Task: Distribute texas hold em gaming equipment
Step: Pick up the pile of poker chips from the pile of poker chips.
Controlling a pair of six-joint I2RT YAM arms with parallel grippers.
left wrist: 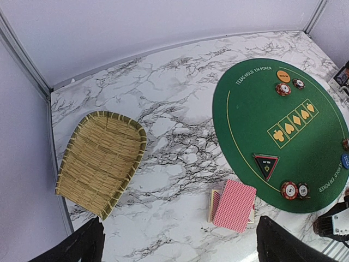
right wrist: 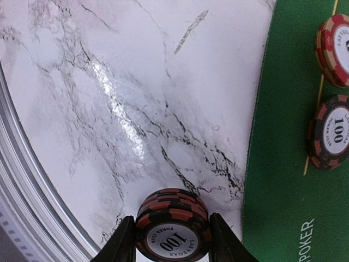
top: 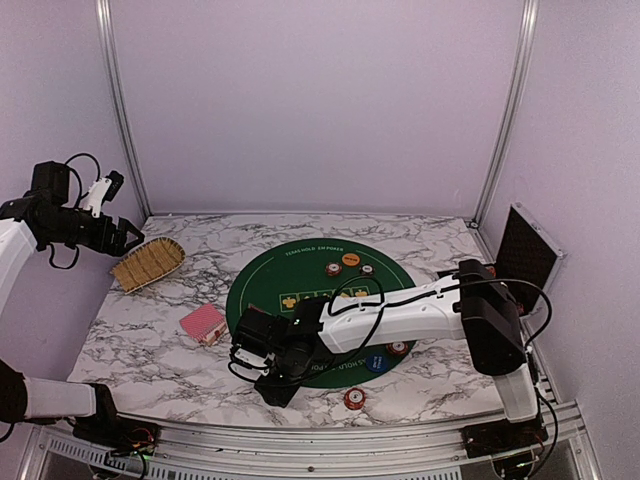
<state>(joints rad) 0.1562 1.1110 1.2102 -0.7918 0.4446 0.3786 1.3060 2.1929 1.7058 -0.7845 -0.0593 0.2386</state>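
right gripper (right wrist: 172, 219) pinches the 100-chip stack (right wrist: 173, 232) just off the 7 o'clock edge of the green mat (right wrist: 283, 164), presumably to carry it to a seat; left gripper (top: 128, 238) hangs spread.

Top cam I read from high behind the bases, facing 12 o'clock, whole table (top: 150, 340). Left wrist: high at 10 o'clock, looking down. Right wrist: tight on chip stack (right wrist: 173, 232). All share green mat (top: 290, 280).

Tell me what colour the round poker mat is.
The round felt mat is green with gold markings; left wrist view.
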